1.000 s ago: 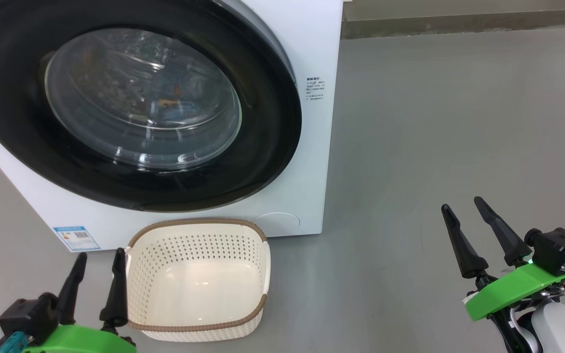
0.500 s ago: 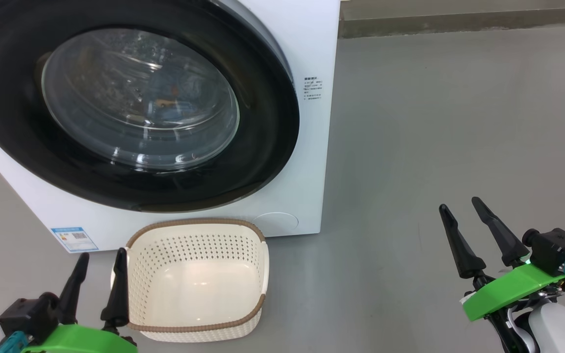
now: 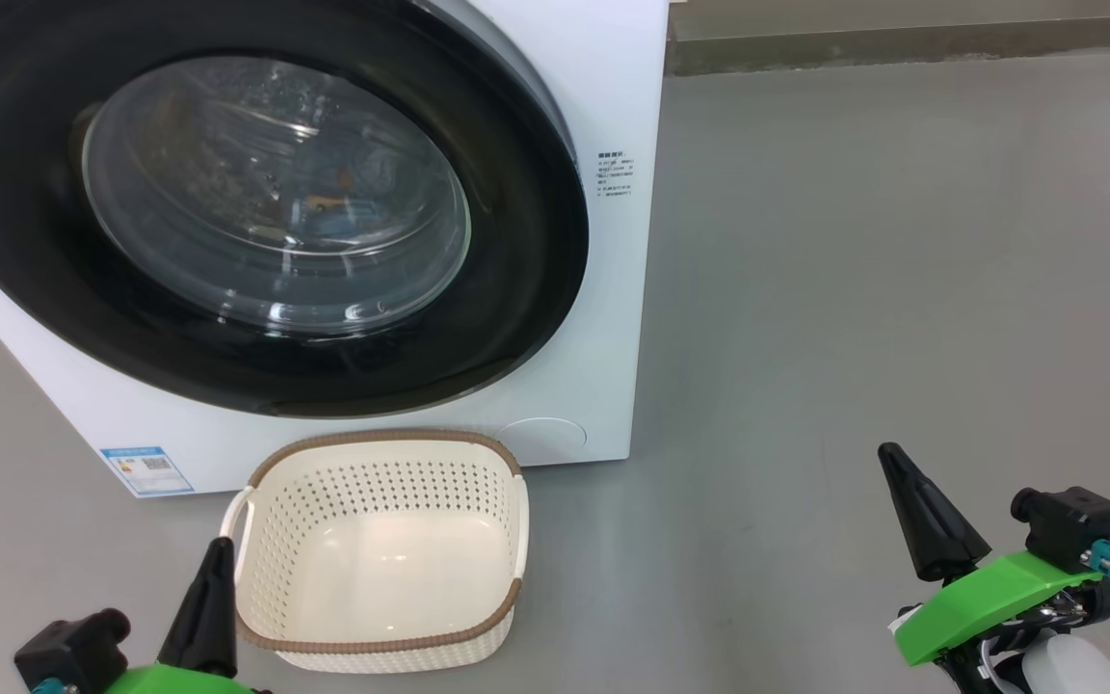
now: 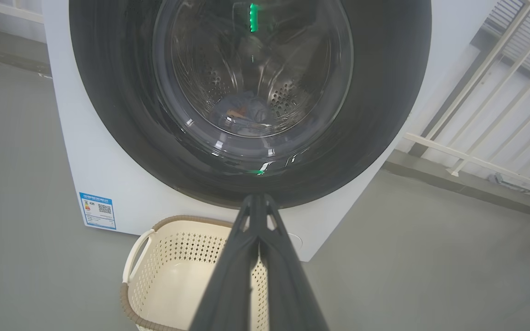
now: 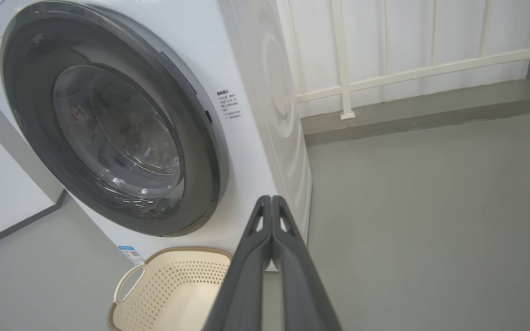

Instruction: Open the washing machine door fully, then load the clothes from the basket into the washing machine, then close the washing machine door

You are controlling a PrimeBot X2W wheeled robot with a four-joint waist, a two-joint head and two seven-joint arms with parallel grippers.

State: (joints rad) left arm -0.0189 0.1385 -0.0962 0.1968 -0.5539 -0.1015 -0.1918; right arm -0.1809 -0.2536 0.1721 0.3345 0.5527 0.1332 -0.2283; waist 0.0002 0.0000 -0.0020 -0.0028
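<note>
The white washing machine (image 3: pixel 613 87) stands ahead with its round black washing machine door (image 3: pixel 516 289) lying flat against the front. Through the glass, bluish clothes (image 4: pixel 242 112) with an orange patch lie in the steel drum. The cream basket (image 3: pixel 382 641) with a brown rim sits on the floor below the door, and nothing lies in it. My left gripper (image 3: pixel 220 547) is shut on nothing, just left of the basket's near corner. My right gripper (image 3: pixel 890 453) is shut on nothing too, over bare floor well right of the machine. Both show pressed fingers in their wrist views: left gripper (image 4: pixel 256 198), right gripper (image 5: pixel 270 198).
Grey floor (image 3: pixel 854 289) spreads to the right of the machine. A low concrete kerb (image 3: pixel 902 43) and a white railing (image 5: pixel 384 73) run along the back. A blue label sticker (image 3: pixel 147 468) sits on the machine's lower left front.
Both grippers have gone from open to shut, and both have dropped lower in the head view. The door and basket stay as they were.
</note>
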